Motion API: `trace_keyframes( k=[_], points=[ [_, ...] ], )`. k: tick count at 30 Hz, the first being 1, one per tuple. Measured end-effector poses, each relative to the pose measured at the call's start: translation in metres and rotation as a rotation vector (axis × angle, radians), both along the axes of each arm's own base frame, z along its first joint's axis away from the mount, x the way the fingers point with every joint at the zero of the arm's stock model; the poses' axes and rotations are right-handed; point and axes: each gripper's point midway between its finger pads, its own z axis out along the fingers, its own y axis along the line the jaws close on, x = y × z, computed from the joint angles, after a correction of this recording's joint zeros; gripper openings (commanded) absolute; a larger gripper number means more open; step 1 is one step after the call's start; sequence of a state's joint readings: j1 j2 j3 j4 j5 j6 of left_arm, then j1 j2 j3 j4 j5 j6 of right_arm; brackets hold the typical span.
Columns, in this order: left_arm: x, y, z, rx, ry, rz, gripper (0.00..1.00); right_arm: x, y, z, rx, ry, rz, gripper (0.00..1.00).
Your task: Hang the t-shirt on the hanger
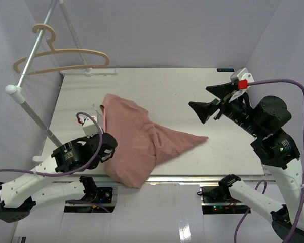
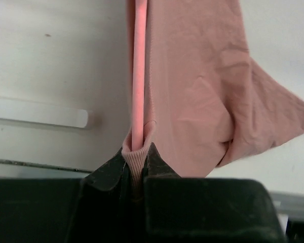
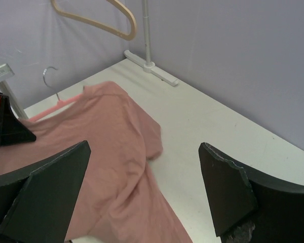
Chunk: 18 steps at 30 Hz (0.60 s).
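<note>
Location of the t-shirt (image 1: 134,142)?
— Held up over the left half of the table (image 1: 202,81), one corner stretched out to the right, the near part hanging above the front edge.
Left gripper (image 2: 138,162)?
— Pinching a ribbed fold of the t-shirt; the pink hanger (image 2: 138,76) bar runs into that fold.
Right gripper (image 1: 198,97)?
— Spread wide, raised over the table's right side, apart from the cloth.

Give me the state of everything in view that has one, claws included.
left claw: shut, pinching t-shirt edge and hanger bar together
right claw: open, empty, raised above table
t-shirt: lifted above table, draped over hanger, spilling past near edge
hanger: held up inside the cloth, hook poking out
beige hanger: hanging bare on rack rail
</note>
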<state>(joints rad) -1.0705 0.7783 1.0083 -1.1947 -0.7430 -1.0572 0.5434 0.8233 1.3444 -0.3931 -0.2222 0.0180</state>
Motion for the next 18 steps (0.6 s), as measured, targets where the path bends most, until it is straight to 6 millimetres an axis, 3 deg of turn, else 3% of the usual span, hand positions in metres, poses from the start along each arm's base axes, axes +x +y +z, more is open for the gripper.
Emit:
trace_keyframes(
  k=[7, 12, 18],
  points=[
    [0.032, 0.004, 0.023, 0.013, -0.087, 0.29, 0.0, 0.006, 0.001, -0.011, -0.012, 0.023, -0.014, 0.94],
    [0.051, 0.003, 0.064, -0.049, -0.199, 0.388, 0.0, 0.01, 0.002, -0.019, -0.024, 0.041, -0.019, 0.94],
    [0.07, 0.022, 0.114, -0.09, -0.326, 0.509, 0.0, 0.013, 0.004, -0.023, -0.031, 0.051, -0.019, 0.94]
  ],
)
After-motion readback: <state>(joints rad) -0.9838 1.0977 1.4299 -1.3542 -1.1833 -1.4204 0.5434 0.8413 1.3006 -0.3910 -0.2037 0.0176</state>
